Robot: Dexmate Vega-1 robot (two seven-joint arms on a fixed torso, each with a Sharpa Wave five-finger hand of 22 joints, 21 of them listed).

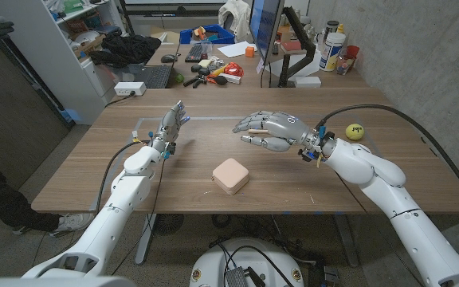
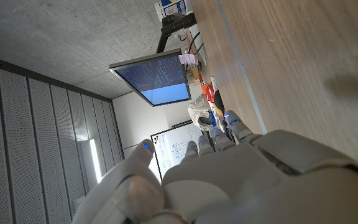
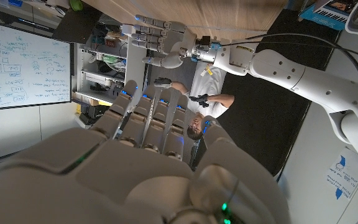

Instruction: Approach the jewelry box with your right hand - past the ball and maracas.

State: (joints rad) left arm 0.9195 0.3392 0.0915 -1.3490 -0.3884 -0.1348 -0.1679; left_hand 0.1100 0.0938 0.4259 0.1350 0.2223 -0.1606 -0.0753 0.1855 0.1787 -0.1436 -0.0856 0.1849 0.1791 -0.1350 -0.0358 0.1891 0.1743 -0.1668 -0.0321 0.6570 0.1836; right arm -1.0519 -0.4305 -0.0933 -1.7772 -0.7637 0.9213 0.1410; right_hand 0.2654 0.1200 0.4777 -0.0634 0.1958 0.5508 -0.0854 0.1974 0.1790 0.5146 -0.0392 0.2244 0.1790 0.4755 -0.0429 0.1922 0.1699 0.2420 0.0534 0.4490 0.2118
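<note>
The jewelry box, a small pale pink square with rounded corners, sits shut near the table's front edge at the middle. My right hand hovers beyond it and slightly to its right, fingers stretched out toward the left and holding nothing. From the wrist the right hand looks the same, with fingers straight. A yellow tennis ball lies behind the right wrist. My left hand stands at the left with fingers straight forward and empty; the left hand also appears from its own wrist.
The wooden table reaches back to a cluttered desk with a keyboard, tools and a monitor. A person in a white shirt stands to the left of the table. Shelves are at the back left.
</note>
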